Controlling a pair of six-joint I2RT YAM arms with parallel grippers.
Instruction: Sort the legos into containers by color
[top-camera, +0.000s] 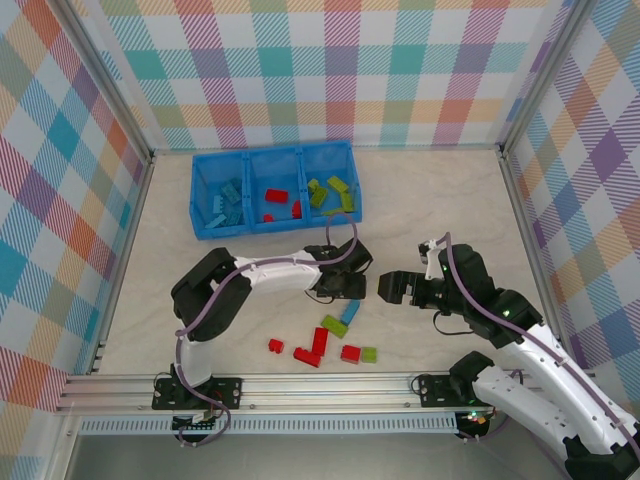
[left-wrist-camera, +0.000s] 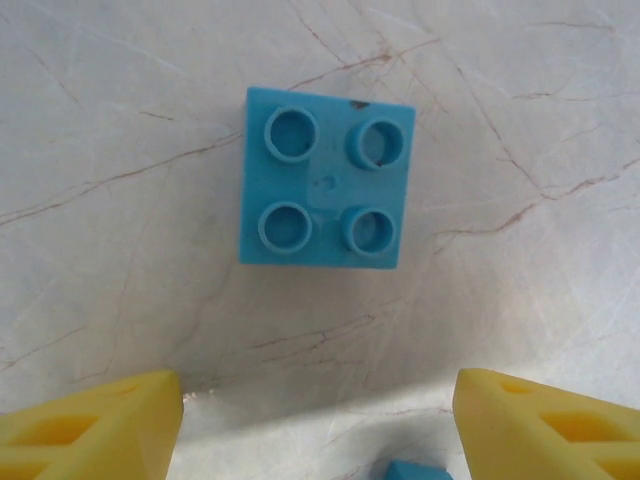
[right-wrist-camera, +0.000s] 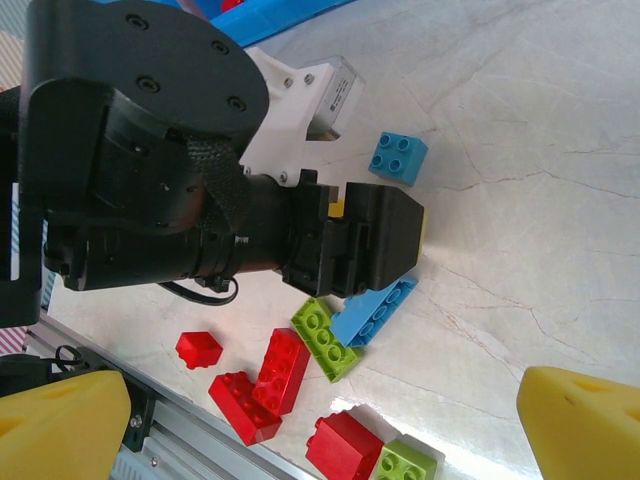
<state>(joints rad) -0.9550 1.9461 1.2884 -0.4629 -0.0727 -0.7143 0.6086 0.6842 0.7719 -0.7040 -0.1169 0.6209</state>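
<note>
Down near the front of the bench (top-camera: 440, 200), the left tool (left-wrist-camera: 320, 400) hangs low, yellow fingers (left-wrist-camera: 90, 425) spread apart, nothing pinched between them. Just ahead of the tips lies a blue square brick (left-wrist-camera: 325, 190), flat on the bench with four studs facing up and twisted slightly off square to the wrist camera. It has no long axis to speak of.

Now the right wrist view. A long blue brick (right-wrist-camera: 375, 308) shows partly behind that left tool, its long axis running on a diagonal. A green brick (right-wrist-camera: 325, 340) touches its lower end and lies crosswise to it. Closer to the rail, a long red brick (right-wrist-camera: 282, 370) rests against a second red brick (right-wrist-camera: 240, 408), and a small red brick (right-wrist-camera: 198, 348) sits apart.

The right tool (top-camera: 392, 288) faces the left one with its fingers (right-wrist-camera: 585, 420) wide apart and empty.

Across the far side, the bin (top-camera: 250, 230) stretches left to right. It holds sorted blue bricks (top-camera: 225, 203) in the left compartment, sorted red bricks (top-camera: 275, 196) in the middle and sorted green bricks (top-camera: 335, 188) on the right.
</note>
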